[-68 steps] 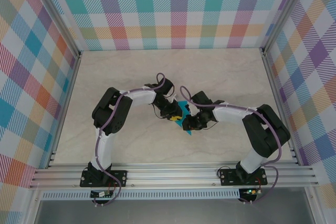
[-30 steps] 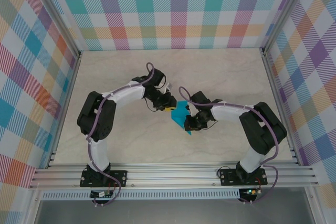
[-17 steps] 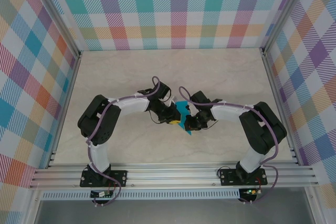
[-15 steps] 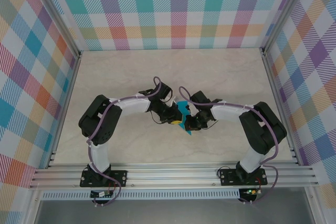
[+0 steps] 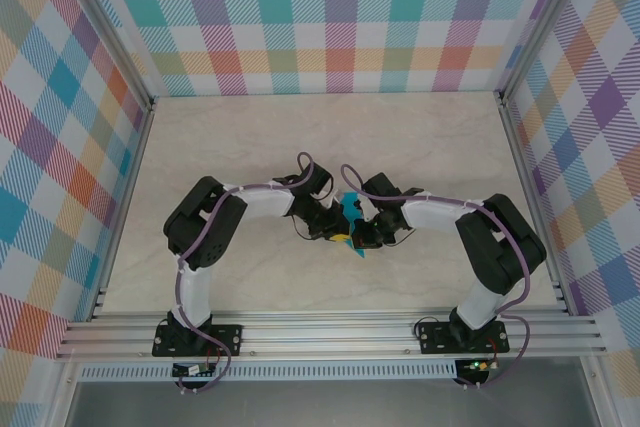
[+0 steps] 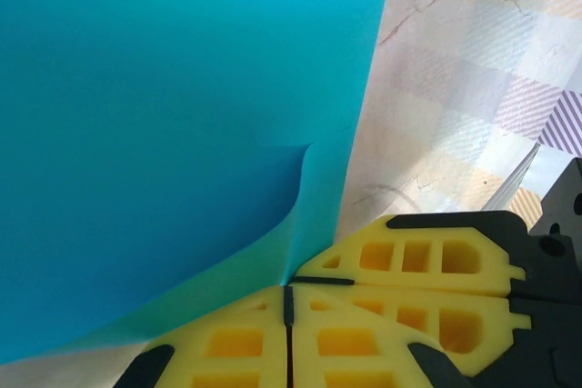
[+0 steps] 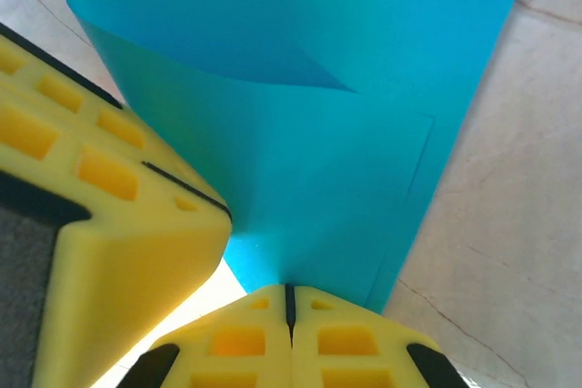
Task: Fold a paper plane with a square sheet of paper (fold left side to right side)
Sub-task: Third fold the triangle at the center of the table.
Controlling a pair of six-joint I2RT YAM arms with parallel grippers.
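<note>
Centre of table, top view: turquoise sheet sits btwn the two wrists, showing as a narrow strip, long axis running roughly up-down the frame, tilted a little. Looks raised off the surface rather than flat, can't be sure from above. Left gripper comes in from frame left, right gripper from frame right; both meet at the strip's lower end, just beside each other. Left wrist view: yellow fingers pressed together at bottom centre, seam closed, pinching the sheet's near edge; paper rises from the tips and covers the upper left of the frame, w/ a small curl next to the pinch. Yellow fingers at right of that frame I take for the other arm's. Right wrist view: same story, fingers pressed together at bottom centre on the paper's edge, sheet spreading up the frame, layered edges and a folded flap visible, so prob. some creases are in. Key relation: paper lies dead ahead of both sets of tips, its length going away from them. Neither arm nearer, both are on it. Judgement: next fold carries the frame-left part over to the frame-right part, so the left arm likely does the travel while the right anchors. Risk: pinch points so close may buckle the sheet.
</note>
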